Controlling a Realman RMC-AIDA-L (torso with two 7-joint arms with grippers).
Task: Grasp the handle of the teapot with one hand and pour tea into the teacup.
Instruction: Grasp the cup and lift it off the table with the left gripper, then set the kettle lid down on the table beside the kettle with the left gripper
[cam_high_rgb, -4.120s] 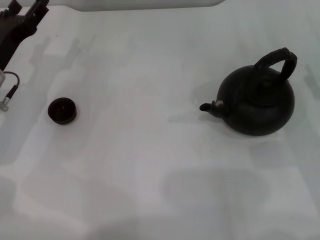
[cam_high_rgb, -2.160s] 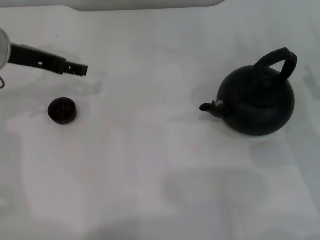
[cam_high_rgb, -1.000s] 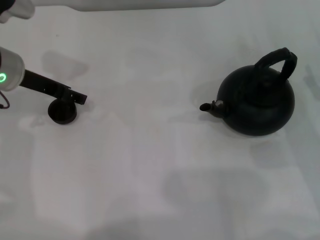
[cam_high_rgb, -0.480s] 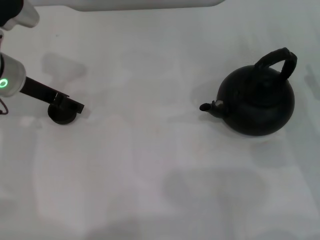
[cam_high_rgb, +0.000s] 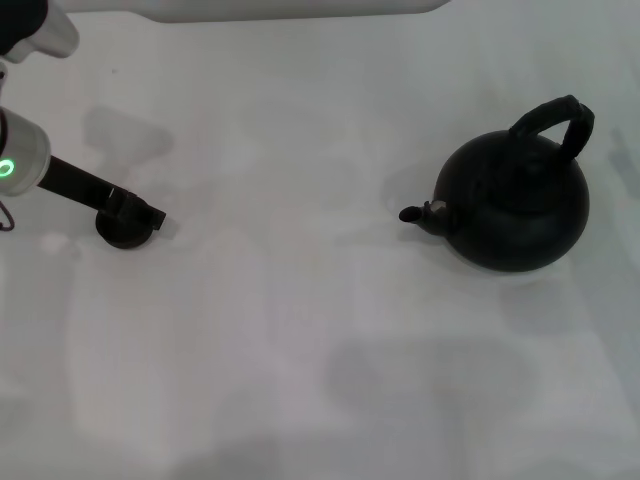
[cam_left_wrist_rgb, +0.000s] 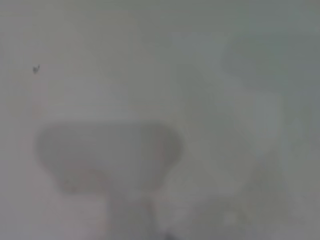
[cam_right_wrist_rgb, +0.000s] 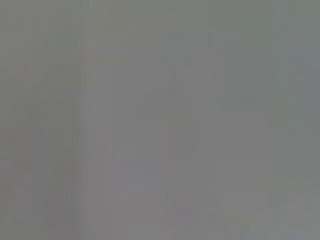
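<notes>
- Head view: the left gripper (cam_high_rgb: 140, 212) has come in from the far-left corner of the bench (cam_high_rgb: 300, 330) over the last few seconds and dropped lower, so that its dark fingers now lie across the top of the teacup (cam_high_rgb: 122, 230), near the left edge.
- Head view: whether it is touching the cup or just above it, and how wide its fingers stand, I cannot tell from this angle; it holds nothing that shows.
- Head view: the teapot (cam_high_rgb: 515, 200) has not moved; it sits towards the right edge, well apart from the cup, spout turned towards the cup's side and the handle (cam_high_rgb: 556, 120) arched free over its top, ungrasped.
- Judgement: the left arm seems set to steady or shift the cup, so pouring has not begun and the handle grasp is yet to come.
- Left wrist view: only bare pale bench and a soft shadow; neither cup nor fingers show.
- Right wrist view: a flat grey field; the right gripper appears in no view.
</notes>
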